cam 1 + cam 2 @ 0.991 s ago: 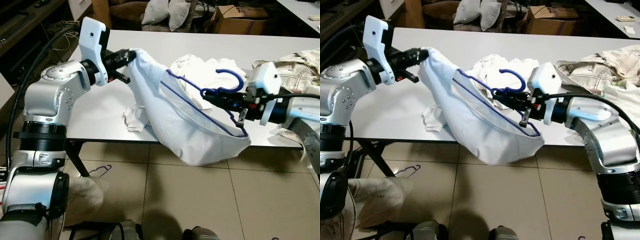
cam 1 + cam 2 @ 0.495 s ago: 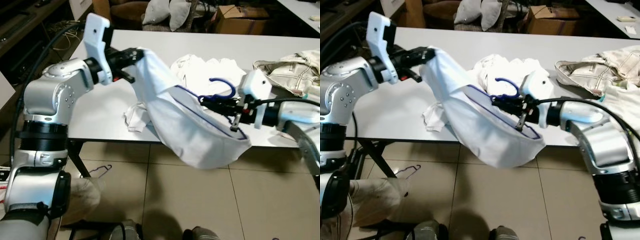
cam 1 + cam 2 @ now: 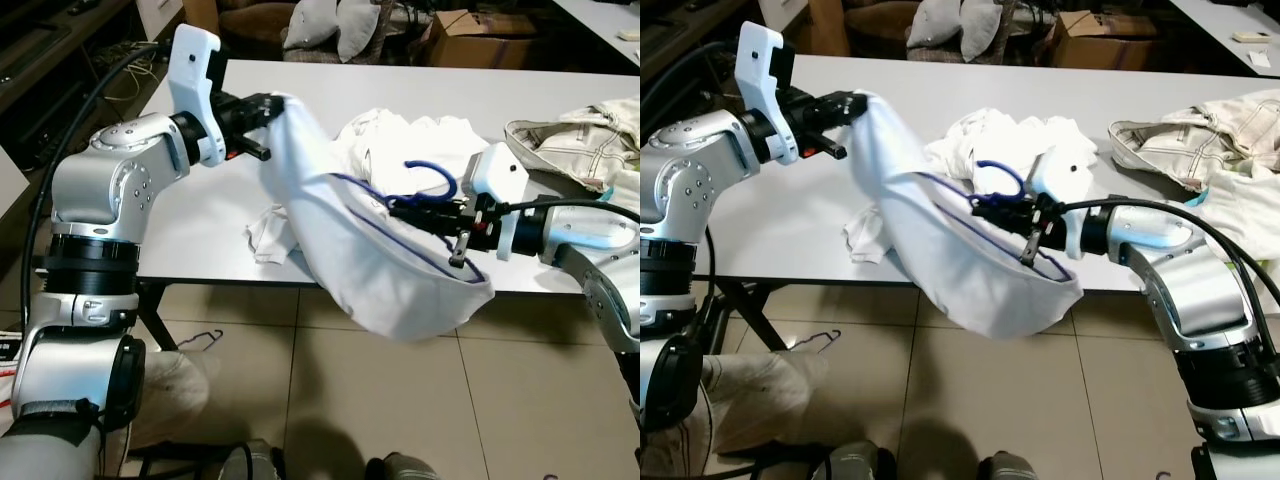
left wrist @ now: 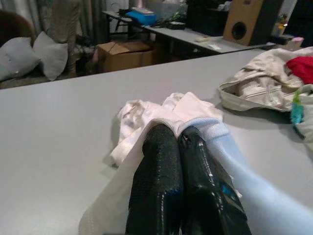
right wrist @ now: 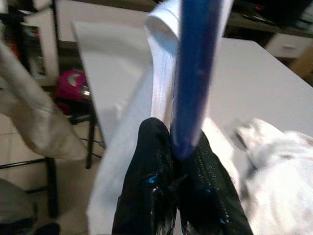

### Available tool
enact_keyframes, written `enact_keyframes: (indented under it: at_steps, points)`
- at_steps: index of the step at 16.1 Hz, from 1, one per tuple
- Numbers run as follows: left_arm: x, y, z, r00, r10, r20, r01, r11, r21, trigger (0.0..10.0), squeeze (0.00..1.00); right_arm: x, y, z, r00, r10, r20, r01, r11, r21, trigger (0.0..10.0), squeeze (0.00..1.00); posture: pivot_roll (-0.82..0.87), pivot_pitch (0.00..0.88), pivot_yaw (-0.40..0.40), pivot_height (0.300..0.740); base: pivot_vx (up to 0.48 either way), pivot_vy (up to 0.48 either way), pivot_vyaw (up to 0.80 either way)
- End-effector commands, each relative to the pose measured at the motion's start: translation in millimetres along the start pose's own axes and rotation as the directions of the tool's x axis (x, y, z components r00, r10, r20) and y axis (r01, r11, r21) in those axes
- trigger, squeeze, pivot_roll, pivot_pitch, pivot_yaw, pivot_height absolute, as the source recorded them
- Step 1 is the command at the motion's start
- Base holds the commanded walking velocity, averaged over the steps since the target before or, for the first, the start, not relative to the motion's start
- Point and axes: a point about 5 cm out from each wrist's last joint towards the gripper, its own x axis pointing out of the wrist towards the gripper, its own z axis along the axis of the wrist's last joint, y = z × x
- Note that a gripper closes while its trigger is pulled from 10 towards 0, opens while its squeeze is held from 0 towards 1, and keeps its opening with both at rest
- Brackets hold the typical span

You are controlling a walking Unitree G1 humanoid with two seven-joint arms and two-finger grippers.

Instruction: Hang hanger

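Grey table [image 3: 560,90]: one blue hanger [image 3: 432,178], one white garment [image 3: 350,250], two clamped grippers.

You have one long pale grey counter [image 3: 560,95] to count around. Above its near edge hangs one blue plastic hanger [image 3: 432,186] and one large white cloth garment [image 3: 370,265]. Two silver robot arms reach over that counter, so two grippers: the left gripper [image 3: 268,105], jaws pinched on the white garment's corner, and the right gripper [image 3: 398,209], jaws clamped on the hanger. On the counter you get one crumpled white cloth heap [image 3: 400,140] and one beige cloth heap [image 3: 575,145]. Beyond the counter's far edge sit two grey cushions [image 3: 335,28] and one brown cardboard box [image 3: 478,38]. On the floor under the counter lies one thin wire hanger [image 3: 200,343].
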Motion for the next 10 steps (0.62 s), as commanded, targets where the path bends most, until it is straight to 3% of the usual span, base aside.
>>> enact_keyframes:
  at_steps: [1, 4, 5, 6, 7, 8, 10]
  points:
    - [1.2, 0.7, 7, 1.0, 0.011, 0.011, -0.012, 1.0, 0.019, 0.0, 0.0, 1.2, 4.9, 7, 0.999, 0.047, 0.017, -0.047, 0.999, -0.012, 10.0, 0.0, -0.09, 0.0, 0.02, 0.74, 0.0, 0.0, 0.0]
    - [3.2, 3.9, 1, 0.999, 0.04, -0.015, -0.04, 0.999, 0.016, 0.0, 0.0, 0.8, 6.8, 7, 0.998, 0.058, 0.025, -0.058, 0.998, -0.005, 10.0, 0.0, -0.09, 0.0, 0.023, 0.74, 0.0, 0.0, 0.0]
    - [3.7, 3.2, -1, 0.999, 0.041, -0.027, -0.041, 0.999, 0.023, 4.7, 0.0, -0.1, 6.2, 7, 0.998, 0.053, 0.025, -0.053, 0.999, -0.002, 10.0, 0.0, -0.1, 0.0, 0.023, 0.74, 0.0, 0.0, 0.0]
    - [4.6, 2.6, -2, 0.998, 0.039, -0.041, -0.038, 0.999, 0.029, 10.0, 0.0, -1.1, 4.8, 7, 0.999, 0.041, 0.022, -0.041, 0.999, 0.001, 10.0, 0.0, -0.1, 0.0, 0.024, 0.74, 0.0, 0.0, 0.0]
    - [4.9, 2.6, -3, 0.998, 0.037, -0.041, -0.036, 0.999, 0.027, 10.0, 0.0, -1.3, 4.3, 6, 0.999, 0.038, 0.021, -0.038, 0.999, 0.001, 10.0, 0.0, -0.1, 0.0, 0.026, 0.74, 0.0, 0.0, 0.0]
    - [4.4, 3.6, -3, 0.998, 0.037, -0.047, -0.036, 0.999, 0.023, 10.0, 1.0, -1.5, 3.5, 7, 0.999, 0.033, 0.023, -0.033, 0.999, 0.005, 10.0, 0.0, -0.1, 0.0, 0.026, 0.74, 0.0, 0.0, 0.0]
    - [3.2, 4.7, -6, 0.997, 0.03, -0.071, -0.027, 0.999, 0.035, 10.0, 1.0, -1.6, 3.2, 7, 0.999, 0.033, 0.024, -0.033, 0.999, 0.008, 10.0, 0.0, -0.1, 0.0, 0.026, 0.74, 0.0, 0.0, 0.0]
